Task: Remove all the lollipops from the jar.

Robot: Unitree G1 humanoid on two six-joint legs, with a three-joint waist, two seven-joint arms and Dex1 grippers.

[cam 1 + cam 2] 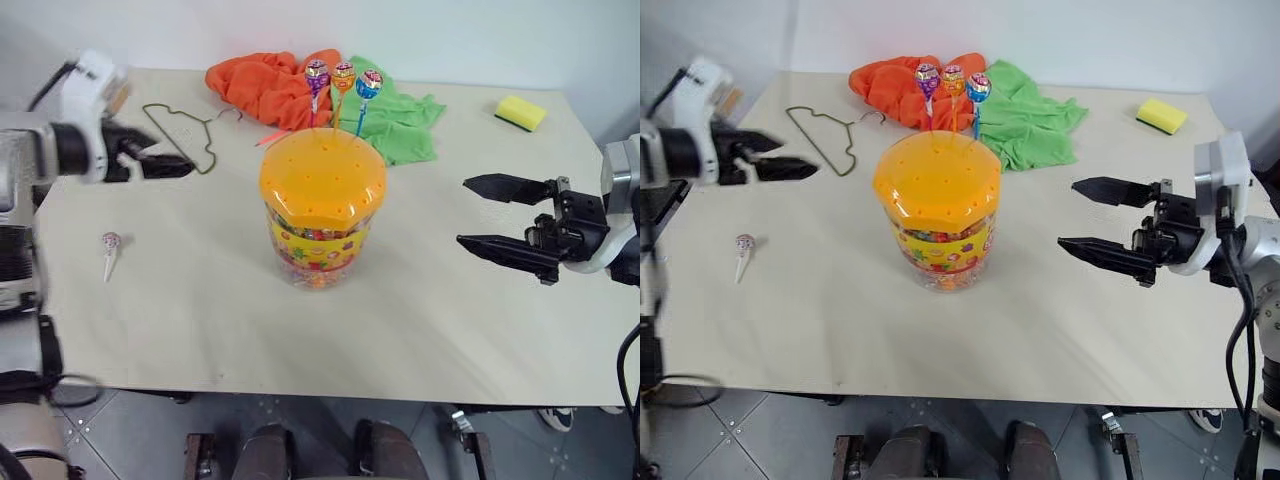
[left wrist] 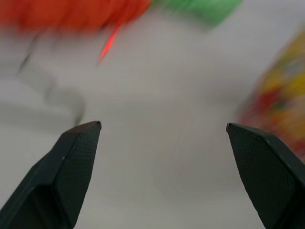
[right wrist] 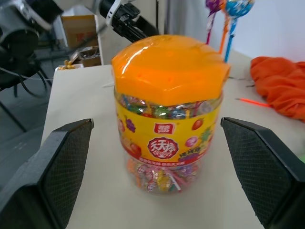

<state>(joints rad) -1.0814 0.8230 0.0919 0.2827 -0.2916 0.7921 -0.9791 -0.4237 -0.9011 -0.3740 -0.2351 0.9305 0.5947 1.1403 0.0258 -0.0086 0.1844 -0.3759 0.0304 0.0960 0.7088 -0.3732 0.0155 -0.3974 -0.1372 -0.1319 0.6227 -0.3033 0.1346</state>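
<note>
Standing on table (image 1: 420, 330): jar (image 1: 320, 215), clear tub with domed orange lid and yellow label band, sweets inside, near the middle.
In the lid: three lollipops upright at its far edge, purple (image 1: 317, 74), orange (image 1: 343, 76), blue (image 1: 369, 84).
On the table: silvery-pink lollipop (image 1: 110, 243), lying well to the left of the jar, stick towards the near edge.
Left gripper (image 1: 160, 155): fingers spread wide, empty, blurred, above the table left of the jar beside the wire hanger (image 1: 185, 132).
Right gripper (image 1: 482, 212): fingers wide apart, empty, pointing at the jar from its right, apart from it.
Far side: orange cloth (image 1: 262, 85), green cloth (image 1: 400, 120), yellow sponge (image 1: 521, 112).
</note>
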